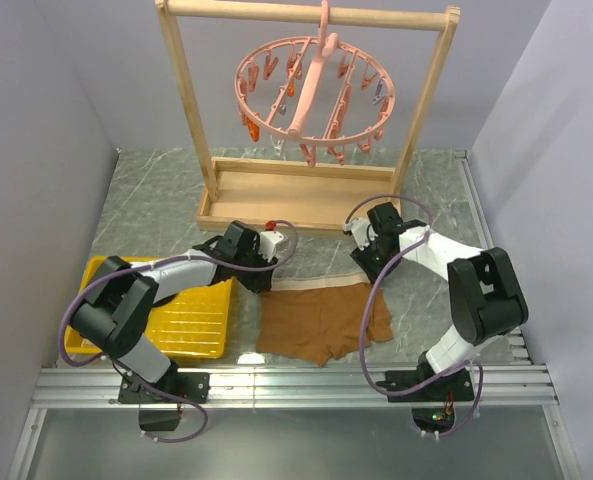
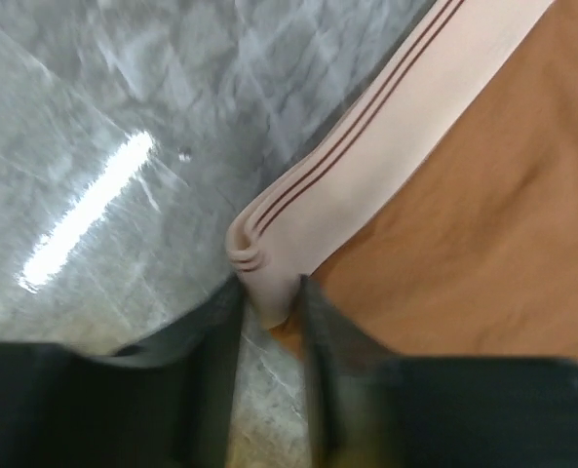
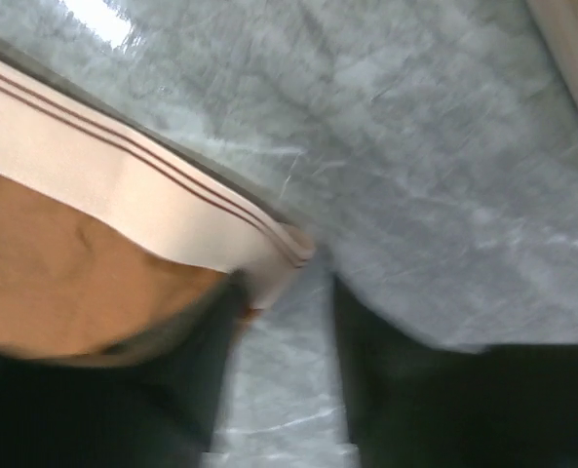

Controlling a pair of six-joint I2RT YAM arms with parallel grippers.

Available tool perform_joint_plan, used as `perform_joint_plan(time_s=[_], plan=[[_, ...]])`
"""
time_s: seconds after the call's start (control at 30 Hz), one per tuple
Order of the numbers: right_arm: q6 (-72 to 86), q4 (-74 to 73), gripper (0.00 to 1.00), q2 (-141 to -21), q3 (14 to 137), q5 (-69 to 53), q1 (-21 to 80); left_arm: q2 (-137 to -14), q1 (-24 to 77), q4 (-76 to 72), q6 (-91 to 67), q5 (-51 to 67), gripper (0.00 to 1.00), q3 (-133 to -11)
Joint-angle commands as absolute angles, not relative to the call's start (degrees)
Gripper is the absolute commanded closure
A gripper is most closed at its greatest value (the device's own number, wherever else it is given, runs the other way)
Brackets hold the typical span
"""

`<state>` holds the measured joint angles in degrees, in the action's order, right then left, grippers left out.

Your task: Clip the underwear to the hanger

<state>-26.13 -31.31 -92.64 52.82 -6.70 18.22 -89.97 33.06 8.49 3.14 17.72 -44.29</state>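
Left gripper (image 2: 269, 322) narrowly parted around underwear (image 2: 483, 224) waistband corner; right gripper (image 3: 287, 292) parted, corner beside one finger. Centre your jaws on both corners, pinch firmly, then lift evenly toward hanger (image 1: 314, 95).

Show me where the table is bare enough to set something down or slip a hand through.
Bare marble lies left of the rack base, beyond the yellow tray, and right of the base toward the wall. The strip between the base and the underwear is tight, with the left tool and right tool at its far corners.
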Motion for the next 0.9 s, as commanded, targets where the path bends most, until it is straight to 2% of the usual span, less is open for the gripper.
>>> perform_joint_plan(time_s=[0.0, 0.03, 0.07, 0.13, 0.17, 0.2, 0.3, 0.37, 0.47, 0.57, 0.7, 0.87], plan=[[-26.19, -34.27, 0.43, -89.13, 53.61, -7.56, 19.25, -87.47, 32.87, 9.92, 5.36, 17.31, 0.63, -47.72], [-26.02, -34.89, 0.32, -86.68, 53.79, -7.82, 19.16, -86.15, 32.78, 10.28, 5.71, 18.1, 0.6, -47.55], [-25.67, -36.28, 0.29, -85.27, 54.57, -8.08, 19.07, -84.39, 32.7, 10.72, 6.32, 19.06, 0.57, -47.37], [-24.62, -37.61, 0.24, -80.37, 55.46, -8.61, 18.9, -77.19, 32.61, 10.81, 6.85, 22.48, 0.45, -46.06], [-24.09, -38.57, 0.22, -78.33, 56.16, -9.83, 18.81, -71.34, 32.35, 10.81, 6.77, 23.54, 0.44, -45.01], [-23.56, -38.76, 0.19, -74.13, 56.42, -10.45, 18.55, -68.41, 32.26, 10.55, 6.42, 24.42, 0.34, -44.48], [-21.19, -38.67, 0.11, -66.04, 57.21, -12.03, 18.28, -58.73, 32.26, 12.65, 5.36, 26.1, 0.16, -44.38], [-18.38, -37.54, 0.08, -62.51, 58.18, -12.13, 18.19, -54.6, 32.25, 14.41, 4.06, 24.8, 0.11, -45.78], [-12.07, -34.21, 0.05, -56.53, 59.67, -11.43, 17.76, -50.82, 32.17, 12.85, -2.59, 20.68, 0.09, -47.63], [-4.94, -26.85, 0.0, -49.85, 59.51, -11.17, 16.44, -47.48, 32.26, 8.19, -6.41, 18.46, 0.02, -46.5], [1.67, -17.41, 0.0, -43.08, 57.39, -10.1, 16.44, -46.23, 32.17, -5.04, -7.3, 16.87, 0.01, -43.77], [2.55, -20.2, 0.0, -46.66, 65.62, -19.84, 16.44, -53.15, 32.25, -12.99, -4.06, 18.02, 0.01, -45.7]])
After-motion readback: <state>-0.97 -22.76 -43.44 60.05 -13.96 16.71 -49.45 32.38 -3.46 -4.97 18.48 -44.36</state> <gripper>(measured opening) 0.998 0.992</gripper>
